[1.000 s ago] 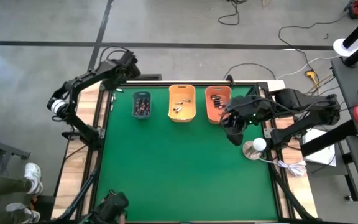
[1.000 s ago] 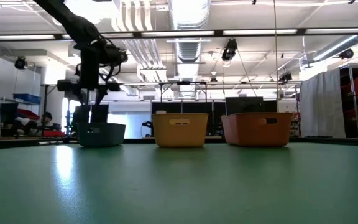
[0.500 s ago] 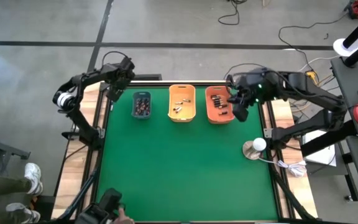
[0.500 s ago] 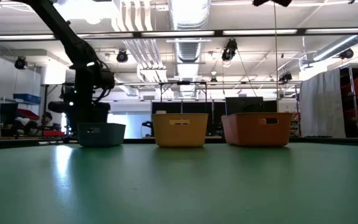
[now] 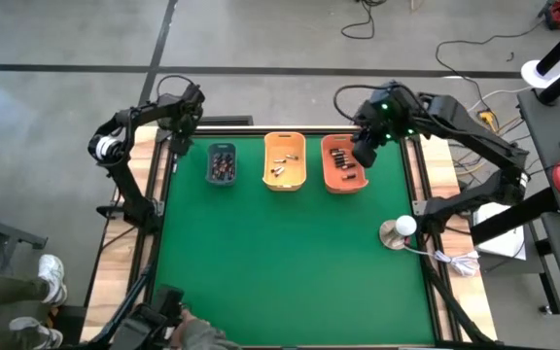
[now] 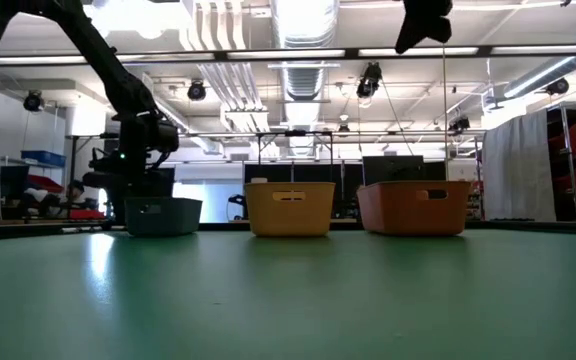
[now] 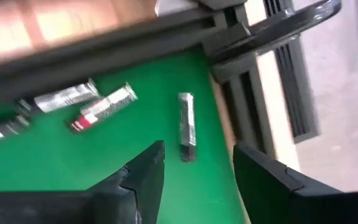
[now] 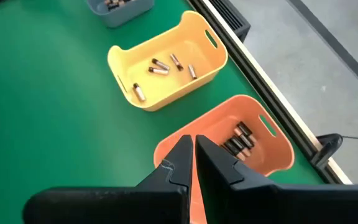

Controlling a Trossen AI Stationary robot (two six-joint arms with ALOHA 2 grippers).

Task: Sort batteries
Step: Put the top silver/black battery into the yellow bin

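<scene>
My left gripper [image 7: 197,149] is open, low over the table's far-left corner [image 5: 175,138], left of the grey-blue bin [image 5: 222,164]. Several loose batteries lie there on the green mat: one silvery cell [image 7: 186,127] just beyond the gap between my fingers, others [image 7: 104,107] [image 7: 64,98] farther to one side. My right gripper [image 8: 193,144] is shut and hangs high over the orange bin [image 8: 229,146], also seen from above [image 5: 365,156]. Dark batteries [image 8: 240,140] lie in the orange bin. Light ones [image 8: 160,65] lie in the yellow bin [image 5: 285,160].
The three bins stand in a row along the far edge. A white round object on a base [image 5: 398,231] stands at the table's right edge. A person's hand [image 5: 191,335] shows at the near edge. The mat's middle [image 5: 280,262] is bare.
My right gripper has moved from beside the orange bin's right side and swung toward the far edge, ending high over that bin. My left gripper has moved down.
</scene>
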